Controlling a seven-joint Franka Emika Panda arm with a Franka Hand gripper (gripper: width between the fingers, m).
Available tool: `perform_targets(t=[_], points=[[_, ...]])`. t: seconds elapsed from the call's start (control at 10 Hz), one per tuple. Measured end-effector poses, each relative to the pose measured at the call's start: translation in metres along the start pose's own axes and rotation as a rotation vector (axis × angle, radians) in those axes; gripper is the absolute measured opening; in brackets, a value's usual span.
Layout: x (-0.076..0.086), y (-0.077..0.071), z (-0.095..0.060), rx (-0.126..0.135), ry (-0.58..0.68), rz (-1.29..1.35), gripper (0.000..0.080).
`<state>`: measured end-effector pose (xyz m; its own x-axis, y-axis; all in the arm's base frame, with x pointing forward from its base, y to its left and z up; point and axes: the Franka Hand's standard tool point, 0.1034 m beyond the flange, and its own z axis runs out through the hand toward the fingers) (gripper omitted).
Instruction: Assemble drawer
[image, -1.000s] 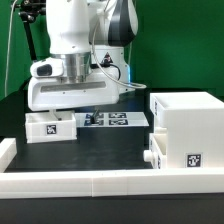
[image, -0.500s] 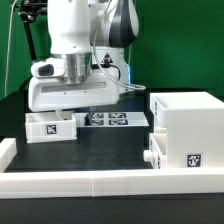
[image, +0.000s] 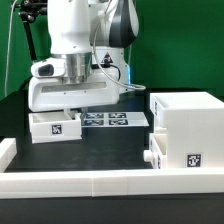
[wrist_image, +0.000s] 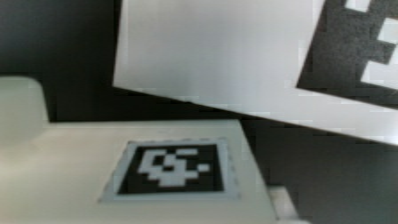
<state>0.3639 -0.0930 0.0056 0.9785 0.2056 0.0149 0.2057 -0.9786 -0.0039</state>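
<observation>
My end effector (image: 68, 109) hangs just above the small tagged tray (image: 55, 127) on the table (image: 110, 145), at the exterior view's middle left. My fingers grip it. The drawer casing (image: 186, 125) stands at the right, and the marker board (image: 108, 119) lies between them.

No words, numbers or brand names can be read anywhere. The only signs are a triangular warning sign on my base and black-and-white square tags: one on the small tray (image: 55, 128), one low on the casing (image: 185, 122), and several on the marker board (image: 108, 119). The wrist view shows one such tag (wrist_image: 175, 168) close up on a white part, its pattern blurred.
</observation>
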Motion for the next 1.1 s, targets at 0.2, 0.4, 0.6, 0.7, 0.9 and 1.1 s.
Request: perform_targets(t=[0.2, 0.4, 0.6, 0.7, 0.9, 1.1], points=[[0.000, 0.000, 0.000, 0.000, 0.000, 0.000, 0.0042], [0.000, 0.000, 0.000, 0.000, 0.000, 0.000, 0.0042], [0.000, 0.000, 0.000, 0.000, 0.000, 0.000, 0.0042], [0.001, -0.001, 0.000, 0.002, -0.003, -0.003, 0.0042], [0.021, -0.012, -0.022, 0.018, -0.016, -0.048, 0.0044], [0.037, -0.017, -0.036, 0.032, -0.032, -0.076, 0.0044]])
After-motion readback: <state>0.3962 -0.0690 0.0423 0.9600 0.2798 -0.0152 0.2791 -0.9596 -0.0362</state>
